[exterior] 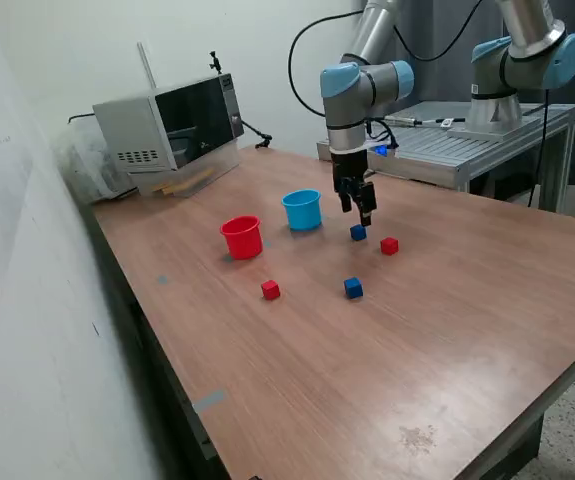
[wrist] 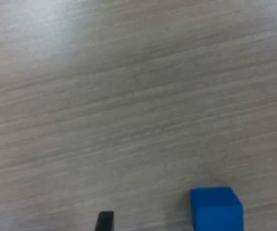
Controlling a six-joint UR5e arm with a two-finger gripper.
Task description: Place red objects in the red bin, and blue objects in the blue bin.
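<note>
Black two-finger gripper [exterior: 361, 212] hangs over the brown wood-grain table [exterior: 447, 330], fingers spread, nothing between them — one small dark blue cube [exterior: 358, 232] sits just below the tips, on the table. Wrist view shows that cube [wrist: 217, 208] between the two black fingertips [wrist: 104, 221], untouched. Red plastic cup-shaped bin [exterior: 303, 209] is near, on the exterior view's left; light blue plastic cup-shaped bin [exterior: 242, 237] beyond it. Other dark blue cube [exterior: 353, 288] and two small red cubes [exterior: 389, 245] [exterior: 270, 290] lie loose on the table — none in a bin.
</note>
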